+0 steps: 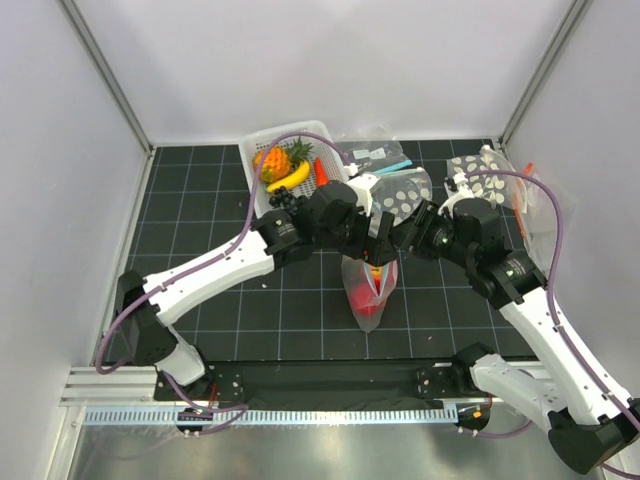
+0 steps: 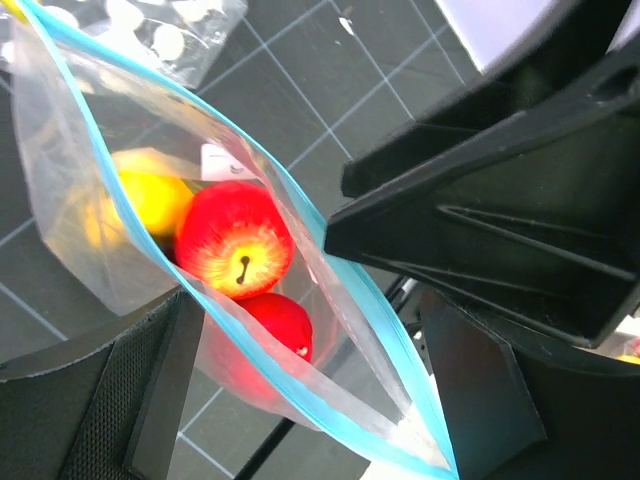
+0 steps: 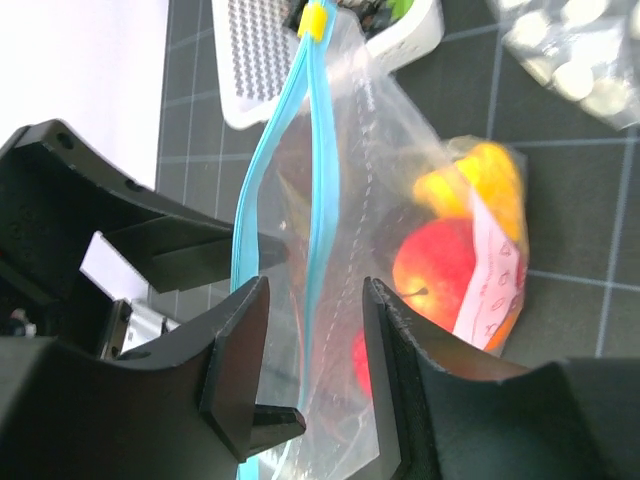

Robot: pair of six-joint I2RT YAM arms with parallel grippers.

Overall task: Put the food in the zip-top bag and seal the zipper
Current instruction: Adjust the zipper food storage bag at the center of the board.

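The zip-top bag [image 1: 368, 300] is in the middle of the dark table [image 1: 200, 200], just under where the two arms meet. The white basket [image 1: 300, 135] is on the far side.

Some of the food is in the bag. The left wrist view shows a red apple [image 2: 235, 240], a second red one [image 2: 282, 322] below it, and a yellow lemon [image 2: 150, 200] to the left. I cannot tell where the orange is. The blue zipper [image 3: 312, 150] is not shut all the way. Its two sides gape apart over the fruit and only join at the end with a small yellow tab [image 3: 315, 20].

The left gripper [image 2: 260, 260] has its two fingers wide apart, one on each side of the bag's mouth. It is not squeezing anything. The right gripper [image 3: 313, 290] also has its fingers apart. The zipper runs through the gap between them, but they are not clamped on it.

I think the bag will be tricky. It is thin, soft and floppy, and it looks slippery. The toy fruit is probably light, but it is round and smooth, so it could roll and tug the bag sideways. The best place to hold looks like the blue strip itself, because it is thicker and stiffer than the clear part. One gripper could hold one end steady while the other pinches the strip and slides along.
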